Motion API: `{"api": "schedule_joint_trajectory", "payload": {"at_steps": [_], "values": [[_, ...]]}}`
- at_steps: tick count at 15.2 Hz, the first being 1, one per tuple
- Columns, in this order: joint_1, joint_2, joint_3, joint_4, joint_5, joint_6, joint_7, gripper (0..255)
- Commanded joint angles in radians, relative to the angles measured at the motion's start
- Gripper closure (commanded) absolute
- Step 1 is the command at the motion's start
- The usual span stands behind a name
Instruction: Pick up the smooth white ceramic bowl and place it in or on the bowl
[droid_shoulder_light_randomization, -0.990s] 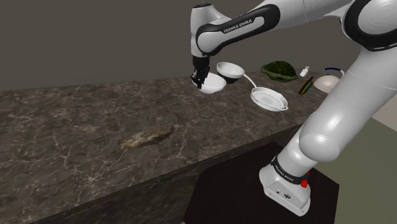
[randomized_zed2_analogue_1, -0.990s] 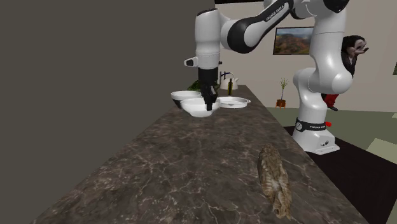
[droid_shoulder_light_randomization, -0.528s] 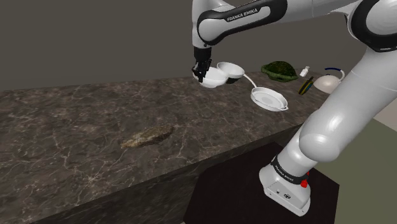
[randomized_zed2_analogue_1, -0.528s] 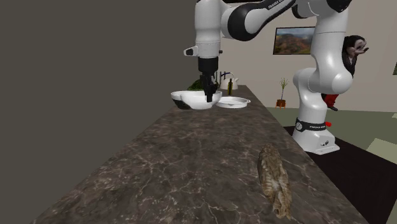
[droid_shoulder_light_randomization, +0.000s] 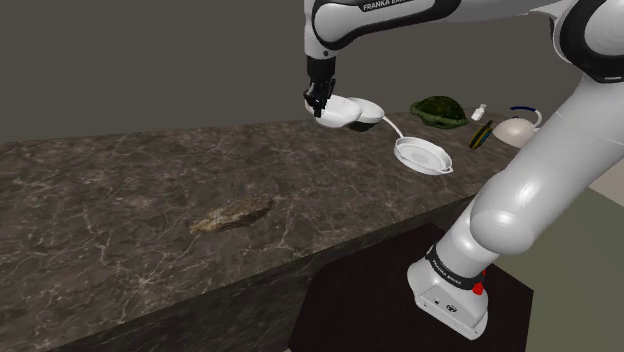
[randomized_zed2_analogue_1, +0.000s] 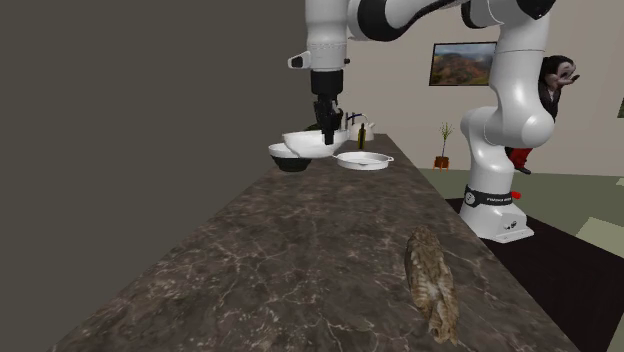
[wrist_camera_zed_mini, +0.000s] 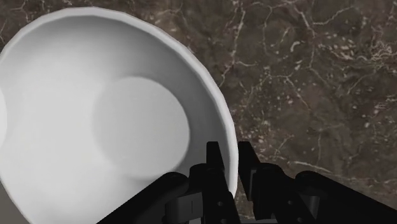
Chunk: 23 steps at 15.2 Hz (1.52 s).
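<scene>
Two bowls sit close together at the far end of the marble bench (droid_shoulder_light_randomization: 120, 200). One is in my gripper (droid_shoulder_light_randomization: 318, 103), and the other bowl (droid_shoulder_light_randomization: 371, 114), white inside and dark underneath, rests on the stone. My fingers (wrist_camera_zed_mini: 215, 162) are closed on the rim of the smooth white bowl (wrist_camera_zed_mini: 108, 121), one inside the wall and one outside, so the bowl hangs off to one side of the gripper with its hollow facing up. It is lifted clear of the bench. In the second exterior view the white bowl (randomized_zed2_analogue_1: 305, 143) rides a little higher than the resting bowl (randomized_zed2_analogue_1: 287, 158) and overlaps it. I cannot tell whether the two are touching. A shallow white dish (droid_shoulder_light_randomization: 422, 155) lies on the bench just beside them, toward the stand. A brown feathered figure (droid_shoulder_light_randomization: 232, 215) lies flat on the stone, well apart from the bowls.
</scene>
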Motion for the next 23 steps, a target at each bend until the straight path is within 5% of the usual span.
{"api": "schedule_joint_trajectory", "payload": {"at_steps": [1, 8, 23], "values": [[0.0, -0.008, 0.0, 0.02, 0.002, -0.027, -0.006, 255], [0.001, -0.02, 0.001, 0.093, 0.007, -0.111, -0.02, 255], [-0.169, 0.103, -0.173, 0.281, -0.013, -0.114, -0.365, 255]]}}
